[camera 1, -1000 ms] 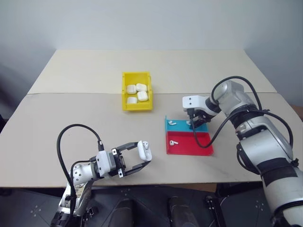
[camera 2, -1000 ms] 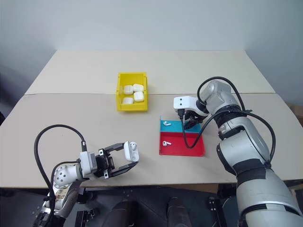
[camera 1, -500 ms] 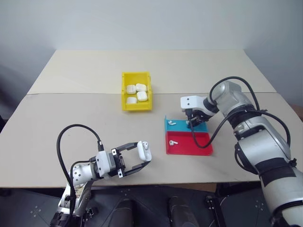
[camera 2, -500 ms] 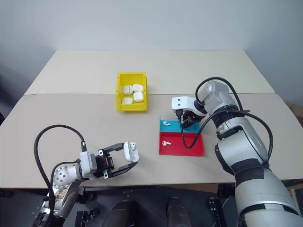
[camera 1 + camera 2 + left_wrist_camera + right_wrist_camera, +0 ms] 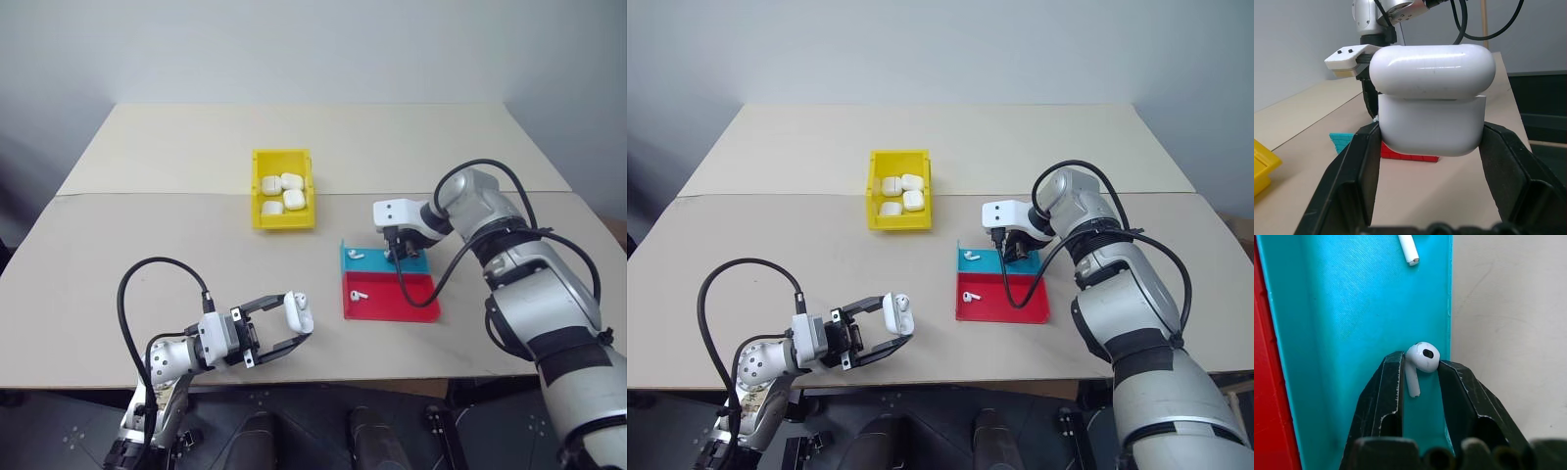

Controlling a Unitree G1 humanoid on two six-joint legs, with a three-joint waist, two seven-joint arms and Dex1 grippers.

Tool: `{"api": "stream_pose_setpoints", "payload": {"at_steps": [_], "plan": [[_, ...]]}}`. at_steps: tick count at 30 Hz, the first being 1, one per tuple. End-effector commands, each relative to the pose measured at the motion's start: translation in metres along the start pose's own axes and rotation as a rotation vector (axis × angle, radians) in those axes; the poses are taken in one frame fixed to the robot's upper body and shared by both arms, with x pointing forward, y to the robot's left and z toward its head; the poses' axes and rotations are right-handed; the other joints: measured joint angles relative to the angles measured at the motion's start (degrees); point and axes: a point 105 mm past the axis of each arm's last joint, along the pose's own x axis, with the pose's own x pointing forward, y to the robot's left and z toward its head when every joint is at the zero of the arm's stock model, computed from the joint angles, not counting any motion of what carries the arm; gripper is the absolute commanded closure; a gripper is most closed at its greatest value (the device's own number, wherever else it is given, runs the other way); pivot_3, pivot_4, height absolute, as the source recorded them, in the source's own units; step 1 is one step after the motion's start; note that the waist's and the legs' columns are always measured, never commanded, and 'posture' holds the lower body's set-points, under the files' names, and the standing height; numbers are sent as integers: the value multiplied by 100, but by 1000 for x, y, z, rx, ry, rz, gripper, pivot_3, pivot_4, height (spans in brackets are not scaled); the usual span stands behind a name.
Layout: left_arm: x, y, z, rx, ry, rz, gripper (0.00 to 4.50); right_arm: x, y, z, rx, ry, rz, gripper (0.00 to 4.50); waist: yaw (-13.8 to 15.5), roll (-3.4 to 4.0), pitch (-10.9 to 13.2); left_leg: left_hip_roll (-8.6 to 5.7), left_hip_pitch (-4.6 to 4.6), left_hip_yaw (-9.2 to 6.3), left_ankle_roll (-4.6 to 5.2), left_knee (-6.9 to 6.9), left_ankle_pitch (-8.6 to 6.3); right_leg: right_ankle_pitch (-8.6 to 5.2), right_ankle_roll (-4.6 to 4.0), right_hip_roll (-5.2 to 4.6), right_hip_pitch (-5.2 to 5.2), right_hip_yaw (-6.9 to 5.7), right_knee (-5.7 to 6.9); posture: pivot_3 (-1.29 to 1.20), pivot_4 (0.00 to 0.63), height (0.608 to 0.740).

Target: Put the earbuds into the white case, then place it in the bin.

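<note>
At the desk's (image 5: 147, 225) near edge, the left gripper (image 5: 294, 328) clamps the white case (image 5: 1432, 98), lid raised. The right gripper (image 5: 1420, 377) reaches into the blue tray (image 5: 1342, 333), fingers (image 5: 1388, 387) narrowed around an earbud (image 5: 1421, 360) by its back wall. Mid-desk, the yellow bin (image 5: 260, 186) holds other cases.

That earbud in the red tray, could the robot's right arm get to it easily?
Probably yes: the earbud lies uncovered in the red tray, beside the right gripper, which now clasps another earbud.
</note>
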Motion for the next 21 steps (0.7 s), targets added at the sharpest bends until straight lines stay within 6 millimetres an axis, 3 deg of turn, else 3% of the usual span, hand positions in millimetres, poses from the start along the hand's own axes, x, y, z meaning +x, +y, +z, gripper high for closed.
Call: {"api": "stream_pose_setpoints", "payload": {"at_steps": [1, 2, 6, 15, 18, 21], "plan": [[2, 1, 9, 40, -31, -2, 1777, -6, -5, 6, -23, -14, -27, 3068, 0, 0, 0, 0, 0, 0, 0, 0, 0, 0, 0, 0, 0, 0, 0, 0, 150, 740], [2, 1, 9, 40, -31, -2, 1777, -6, -5, 6, -18, -13, -25, 3068, 0, 0, 0, 0, 0, 0, 0, 0, 0, 0, 0, 0, 0, 0, 0, 0, 150, 740], [2, 1, 9, 41, -31, -3, 1777, -6, -5, 6, -15, -16, -20, 3843, 1, 0, 0, 0, 1, 0, 0, 0, 0, 0, 0, 0, 1, 0, 0, 0, 150, 740], [4, 3, 9, 45, -36, -4, 1777, -9, -6, 6, -1, -36, -32, 3870, 1, 0, 0, 0, 2, 0, 0, 0, 0, -1, -1, 0, 2, 0, 1, 0, 150, 740], [9, 6, 18, 45, -74, 6, 1777, -26, -12, 13, 20, -116, -72, 3870, 7, 2, 1, 0, 2, 0, 0, 0, 0, -1, -1, 0, 0, 0, 1, 0, 150, 740], [17, 10, 31, 41, -129, 21, 1777, -57, -13, 26, 59, -266, -122, 3870, 38, 4, 3, -1, -6, -1, 0, 0, 0, -1, 0, -3, -4, 0, 0, 0, 150, 740]]}}
